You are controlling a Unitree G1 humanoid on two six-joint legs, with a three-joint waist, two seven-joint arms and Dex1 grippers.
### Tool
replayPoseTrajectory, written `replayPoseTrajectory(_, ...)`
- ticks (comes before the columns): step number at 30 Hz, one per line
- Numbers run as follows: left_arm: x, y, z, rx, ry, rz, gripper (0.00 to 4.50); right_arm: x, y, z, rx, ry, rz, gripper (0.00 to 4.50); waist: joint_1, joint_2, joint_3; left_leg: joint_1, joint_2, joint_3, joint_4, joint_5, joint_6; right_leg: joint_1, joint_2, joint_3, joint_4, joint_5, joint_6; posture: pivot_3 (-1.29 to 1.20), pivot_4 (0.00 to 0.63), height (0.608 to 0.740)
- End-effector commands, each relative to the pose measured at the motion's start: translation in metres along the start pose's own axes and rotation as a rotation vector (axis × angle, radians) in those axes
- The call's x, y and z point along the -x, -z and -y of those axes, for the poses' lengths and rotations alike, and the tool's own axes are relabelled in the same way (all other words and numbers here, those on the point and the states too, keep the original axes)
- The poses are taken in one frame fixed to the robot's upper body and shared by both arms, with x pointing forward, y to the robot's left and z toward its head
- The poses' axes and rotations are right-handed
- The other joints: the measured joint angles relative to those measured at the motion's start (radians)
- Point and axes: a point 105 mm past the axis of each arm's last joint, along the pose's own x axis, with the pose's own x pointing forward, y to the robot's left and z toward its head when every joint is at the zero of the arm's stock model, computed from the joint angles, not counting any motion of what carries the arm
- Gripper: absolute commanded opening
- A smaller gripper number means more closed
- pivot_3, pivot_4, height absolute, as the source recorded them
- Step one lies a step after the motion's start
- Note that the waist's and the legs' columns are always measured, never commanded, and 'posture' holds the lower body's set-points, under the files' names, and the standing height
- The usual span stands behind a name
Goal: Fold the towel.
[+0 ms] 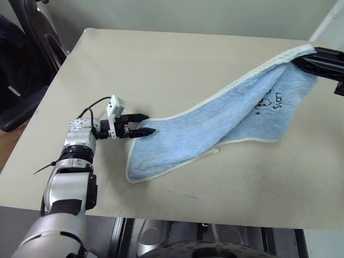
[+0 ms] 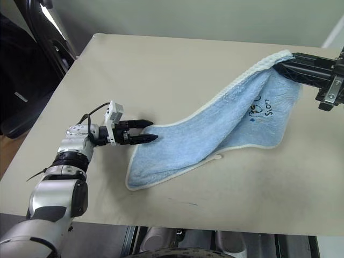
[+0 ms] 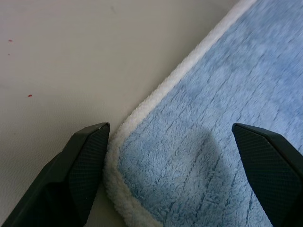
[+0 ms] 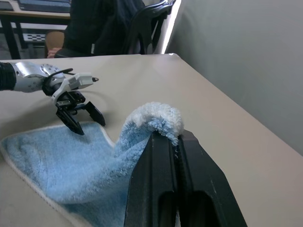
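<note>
You face a plain beige worktop (image 1: 161, 64). The light blue terry-cloth towel with whitish edging (image 1: 215, 134) stretches from centre toward two o'clock, unfolded. Your right gripper (image 4: 176, 138), fingers clamped on its far corner, lifts that end. Your left gripper (image 1: 141, 124), fingers apart, straddles the near corner at nine o'clock. Every fold remains.

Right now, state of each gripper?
Left gripper: open, fingers straddling a corner of the light blue terry-cloth towel on the beige table, not yet closed on it.
Right gripper: shut on the towel's white edge, lifting that end.
</note>
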Motion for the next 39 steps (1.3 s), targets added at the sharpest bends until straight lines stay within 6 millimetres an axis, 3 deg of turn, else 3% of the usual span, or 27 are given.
replayPoseTrajectory(1, 0.017, 0.027, -0.011, 0.106, -0.115, -0.12, 4.5, 0.005, -0.012, -0.002, 0.057, 0.018, 0.026, 0.03, -0.008, 0.0, 0.0, 0.001, 0.0, 0.0, 0.0, 0.001, 0.0, 0.001, 0.0, 0.0, 0.0, 0.0, -0.001, 0.0, 0.15, 0.733)
replayPoseTrajectory(8, 0.025, 0.033, -0.017, 0.148, -0.175, -0.159, 4.5, 0.004, -0.016, -0.004, 0.064, 0.015, 0.047, 0.03, -0.031, 0.002, -0.001, 0.006, 0.002, 0.0, -0.003, 0.007, -0.001, 0.006, 0.002, 0.001, 0.001, 0.003, -0.008, 0.0, 0.15, 0.733)
replayPoseTrajectory(19, -0.006, 0.038, 0.011, 0.124, 0.025, -0.141, 4.5, 0.0, -0.023, -0.009, 0.077, -0.001, 0.073, 0.03, -0.02, 0.009, -0.005, 0.004, 0.001, 0.0, -0.003, 0.005, -0.002, 0.003, 0.002, 0.002, -0.001, 0.0, -0.008, 0.0, 0.15, 0.733)
replayPoseTrajectory(26, -0.021, 0.038, 0.028, 0.12, 0.151, -0.139, 4.5, -0.002, -0.023, -0.011, 0.078, -0.005, 0.073, 0.03, 0.006, 0.011, -0.007, 0.002, -0.002, 0.001, -0.001, 0.001, -0.007, 0.003, -0.002, 0.002, -0.001, -0.006, 0.003, 0.0, 0.15, 0.733)
replayPoseTrajectory(29, -0.023, 0.045, 0.029, 0.099, 0.147, -0.179, 3.92, -0.002, -0.023, -0.011, 0.079, -0.003, 0.072, 0.0, 0.014, 0.011, -0.008, 0.001, -0.004, 0.002, 0.0, -0.002, -0.006, 0.003, -0.004, 0.003, -0.001, -0.007, 0.001, 0.0, 0.15, 0.733)
replayPoseTrajectory(31, -0.023, 0.051, 0.031, 0.088, 0.157, -0.209, 3.27, -0.001, -0.023, -0.011, 0.077, 0.001, 0.072, 0.0, 0.015, 0.012, -0.008, 0.001, -0.005, 0.002, 0.0, -0.004, -0.005, 0.003, -0.005, 0.003, -0.001, -0.009, 0.001, 0.0, 0.15, 0.733)
replayPoseTrajectory(34, -0.026, 0.049, 0.034, 0.094, 0.184, -0.202, 2.61, -0.002, -0.021, -0.011, 0.075, 0.003, 0.067, 0.0, 0.023, 0.016, -0.011, 0.001, -0.009, 0.002, 0.0, -0.011, -0.002, 0.004, -0.01, 0.003, 0.0, -0.017, 0.004, 0.0, 0.15, 0.733)
replayPoseTrajectory(39, -0.028, 0.05, 0.043, 0.092, 0.241, -0.201, 1.03, -0.001, -0.02, -0.011, 0.074, 0.005, 0.065, 0.0, 0.023, 0.016, -0.011, 0.001, -0.016, 0.009, 0.0, -0.019, 0.007, 0.003, -0.022, 0.002, -0.001, -0.021, 0.01, 0.0, 0.15, 0.733)
